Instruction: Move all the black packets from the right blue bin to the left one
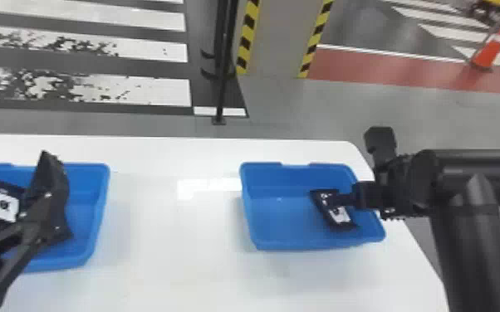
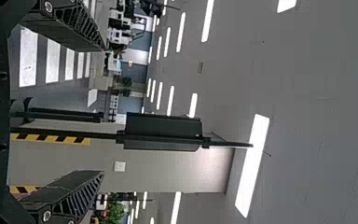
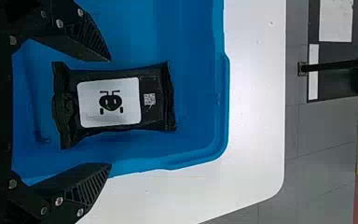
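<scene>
One black packet, white-labelled, lying in the right half of the right blue bin on the white desk; right gripper above it, jaws spread, gripping nothing. Left blue bin, same desk: black packets, apparently two, partly hidden. Left gripper, seen across that bin in the head view, jaws wide apart and without a load.
</scene>
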{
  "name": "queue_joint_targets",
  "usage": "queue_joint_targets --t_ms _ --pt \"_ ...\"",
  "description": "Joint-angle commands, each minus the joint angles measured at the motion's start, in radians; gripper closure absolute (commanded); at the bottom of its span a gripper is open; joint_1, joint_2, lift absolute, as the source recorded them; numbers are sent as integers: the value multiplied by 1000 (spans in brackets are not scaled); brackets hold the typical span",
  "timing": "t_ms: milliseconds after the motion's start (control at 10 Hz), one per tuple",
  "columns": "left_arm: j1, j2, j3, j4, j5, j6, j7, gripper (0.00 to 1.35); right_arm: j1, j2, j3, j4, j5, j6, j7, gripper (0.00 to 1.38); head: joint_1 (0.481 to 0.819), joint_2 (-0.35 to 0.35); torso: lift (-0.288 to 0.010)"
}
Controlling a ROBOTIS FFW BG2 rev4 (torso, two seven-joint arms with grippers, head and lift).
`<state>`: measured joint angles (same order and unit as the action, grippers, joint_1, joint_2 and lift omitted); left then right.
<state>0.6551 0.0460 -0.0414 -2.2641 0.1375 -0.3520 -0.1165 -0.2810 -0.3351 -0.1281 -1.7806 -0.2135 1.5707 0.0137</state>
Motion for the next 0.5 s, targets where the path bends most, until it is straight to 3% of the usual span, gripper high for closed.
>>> queue_joint_targets --t_ms 0,400 --pt "0 0 2 2 -2 -1 0 98 1 1 -1 42 -6 1 0 245 695 -251 -140" --pt "-2 0 4 2 -10 -4 0 99 -9 2 -1 91 -14 1 -6 266 695 -257 -140"
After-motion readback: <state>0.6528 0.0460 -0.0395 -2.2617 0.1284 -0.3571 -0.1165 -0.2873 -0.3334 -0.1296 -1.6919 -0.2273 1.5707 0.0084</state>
